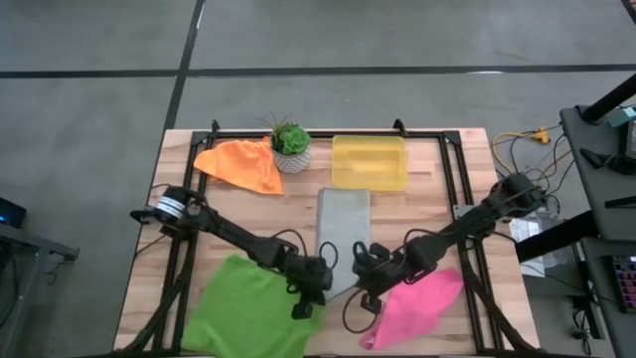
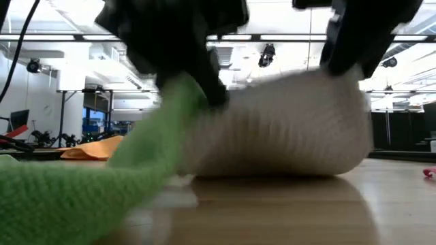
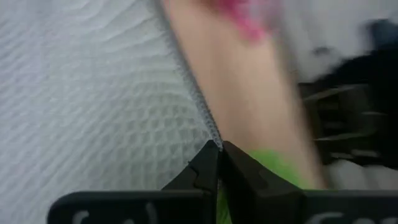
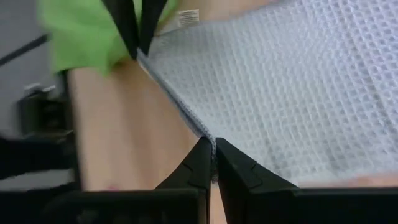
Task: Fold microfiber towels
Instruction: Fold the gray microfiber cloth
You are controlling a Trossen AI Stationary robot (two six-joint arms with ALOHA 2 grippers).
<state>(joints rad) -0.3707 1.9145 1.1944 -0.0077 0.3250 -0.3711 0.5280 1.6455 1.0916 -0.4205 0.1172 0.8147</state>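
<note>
Left gripper [image 3: 219, 148] and right gripper [image 4: 212, 144] both clamped on near edge of grey towel [image 1: 344, 234], between green towel [image 1: 248, 308] and pink towel [image 1: 417, 306].

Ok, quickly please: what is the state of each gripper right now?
Left gripper: closed on the near edge of the grey towel.
Right gripper: closed on the same towel's near edge.
</note>
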